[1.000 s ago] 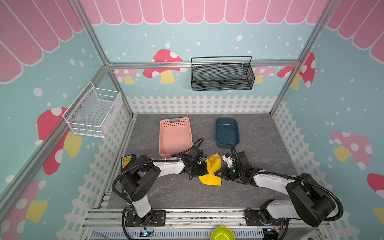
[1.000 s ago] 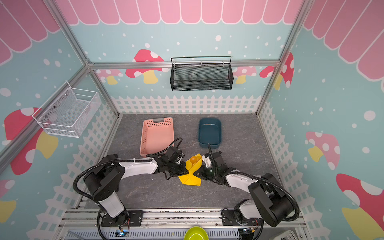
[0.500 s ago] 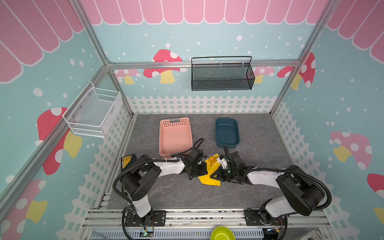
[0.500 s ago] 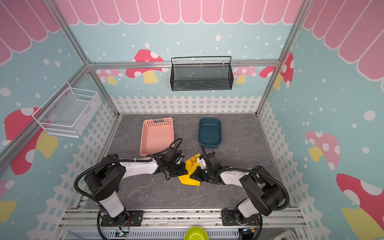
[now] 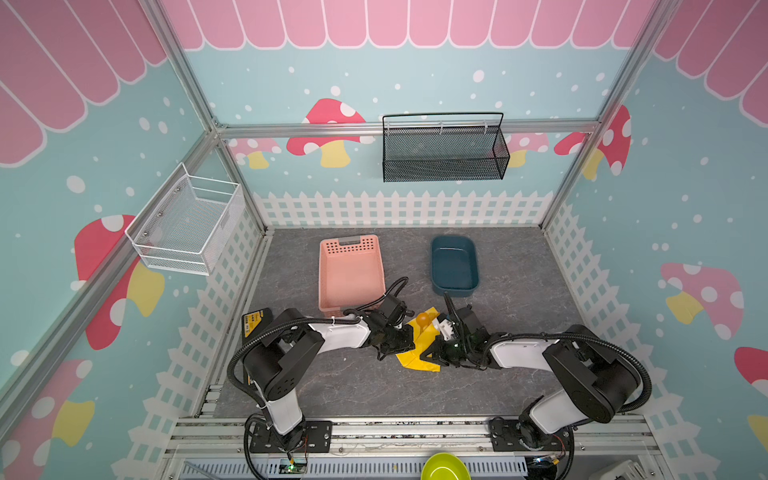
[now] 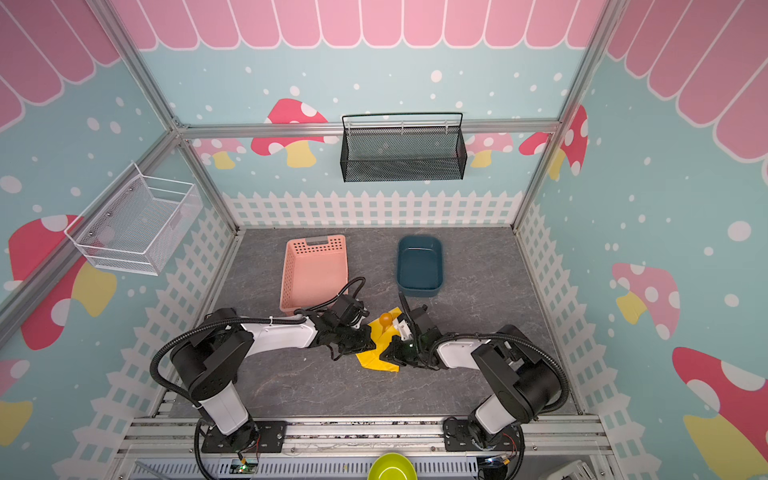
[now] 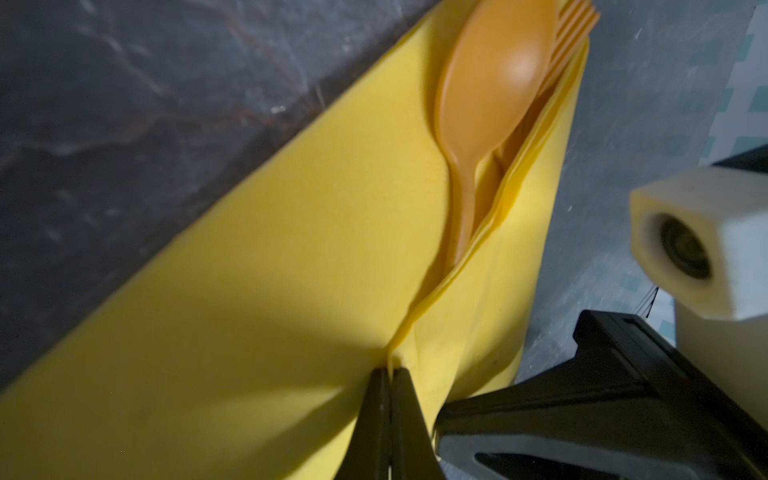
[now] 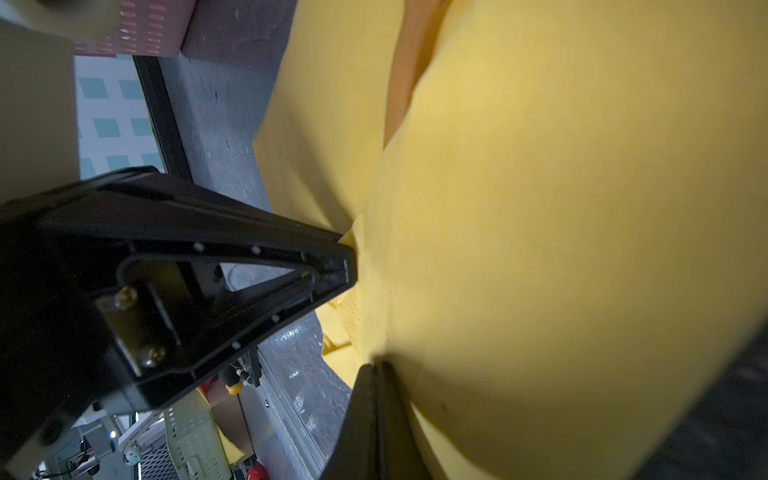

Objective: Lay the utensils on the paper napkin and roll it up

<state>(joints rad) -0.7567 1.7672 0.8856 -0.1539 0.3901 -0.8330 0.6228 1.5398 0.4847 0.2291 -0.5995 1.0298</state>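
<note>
The yellow paper napkin [image 5: 419,360] [image 6: 377,360] lies crumpled on the grey floor between both arms, one flap folded over the utensils. In the left wrist view the orange spoon [image 7: 486,95] lies in the fold of the napkin [image 7: 291,270], with fork tines [image 7: 575,25] beyond it. The spoon bowl [image 5: 423,318] [image 6: 386,318] sticks out at the far end. My left gripper [image 7: 390,370] [image 5: 409,338] is shut on a napkin edge. My right gripper [image 8: 376,365] [image 5: 432,353] is shut on the napkin [image 8: 561,249] from the opposite side, close to the left one.
A pink slotted basket [image 5: 351,270] stands just behind the left arm. A dark blue tub [image 5: 453,262] stands behind the right arm. A black mesh basket [image 5: 444,153] and a white wire basket [image 5: 187,224] hang on the walls. A green bowl [image 5: 442,467] sits at the front rail.
My right gripper has moved left onto the napkin and closed on it, and the napkin's right side lies almost as before. The left gripper has stayed put.
</note>
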